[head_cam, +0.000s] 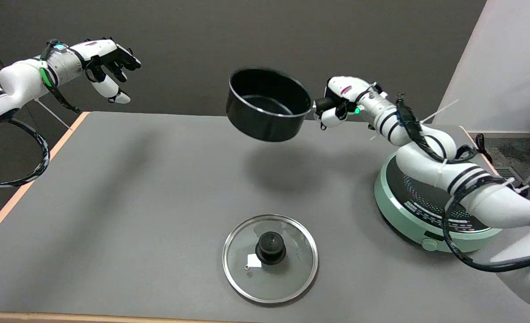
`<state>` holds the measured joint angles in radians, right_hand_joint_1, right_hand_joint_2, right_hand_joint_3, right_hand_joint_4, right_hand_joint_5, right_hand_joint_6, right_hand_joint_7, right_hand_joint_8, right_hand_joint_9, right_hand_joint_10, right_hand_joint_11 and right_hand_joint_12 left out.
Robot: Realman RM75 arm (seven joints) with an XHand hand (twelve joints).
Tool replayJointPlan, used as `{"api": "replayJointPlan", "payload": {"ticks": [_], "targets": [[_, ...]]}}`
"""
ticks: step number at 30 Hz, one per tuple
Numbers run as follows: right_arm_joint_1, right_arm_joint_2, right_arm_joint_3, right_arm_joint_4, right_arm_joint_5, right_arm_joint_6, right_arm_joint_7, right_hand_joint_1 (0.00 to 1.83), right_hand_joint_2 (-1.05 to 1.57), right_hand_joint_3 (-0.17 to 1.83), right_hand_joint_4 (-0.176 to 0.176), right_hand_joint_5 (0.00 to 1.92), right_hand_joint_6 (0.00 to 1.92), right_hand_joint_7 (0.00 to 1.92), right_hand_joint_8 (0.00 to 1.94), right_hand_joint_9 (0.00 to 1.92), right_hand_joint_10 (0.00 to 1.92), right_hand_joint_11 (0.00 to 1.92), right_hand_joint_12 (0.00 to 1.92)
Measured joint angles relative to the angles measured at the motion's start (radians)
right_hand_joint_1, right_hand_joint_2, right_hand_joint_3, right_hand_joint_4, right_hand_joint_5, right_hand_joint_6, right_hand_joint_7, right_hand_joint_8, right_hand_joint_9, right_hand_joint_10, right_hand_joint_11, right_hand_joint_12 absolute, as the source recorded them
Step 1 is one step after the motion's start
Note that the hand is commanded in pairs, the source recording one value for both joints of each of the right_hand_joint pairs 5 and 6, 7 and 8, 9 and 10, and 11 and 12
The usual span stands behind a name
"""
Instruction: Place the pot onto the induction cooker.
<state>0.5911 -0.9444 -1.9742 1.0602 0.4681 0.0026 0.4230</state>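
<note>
From the head view, looking down over the near edge of the grey table, the right hand reaches in from the lower right on its white arm and has its fingers wrapped round the short handle of the black pot. The pot hangs in the air above the far middle of the table, tilted a little so its dark, empty inside faces the camera, and its soft shadow lies on the tabletop just below it. The induction cooker, pale green round the rim with a dark round top and a knob at its front edge, sits on the table's right side, partly covered by the forearm passing over it; the pot is well apart from it, up and to the left. Near the front edge of the table a glass lid with a metal rim and a black knob lies flat, with a small white tag beside the knob. At the upper left the other arm's hand is held in the air above the table's far left corner, fingers loosely apart and nothing in them.
</note>
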Motion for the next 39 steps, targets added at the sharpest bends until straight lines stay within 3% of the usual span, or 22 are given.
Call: {"api": "replayJointPlan", "payload": {"ticks": [11,25,39], "targets": [[-0.132,0.032,0.156,0.194,0.025,0.089,-0.003,0.95,1.35,0.72,-0.034,1.92,1.92,1.92,1.92,1.92,1.92,1.92,1.92],[-0.327,0.122,0.376,0.483,0.065,0.096,-0.015,0.97,1.30,0.74,-0.030,1.92,1.92,1.92,1.92,1.92,1.92,1.92,1.92],[-0.737,0.231,0.782,0.673,0.132,0.116,-0.018,1.01,1.18,0.82,-0.026,1.92,1.92,1.92,1.92,1.92,1.92,1.92,1.92]]}}
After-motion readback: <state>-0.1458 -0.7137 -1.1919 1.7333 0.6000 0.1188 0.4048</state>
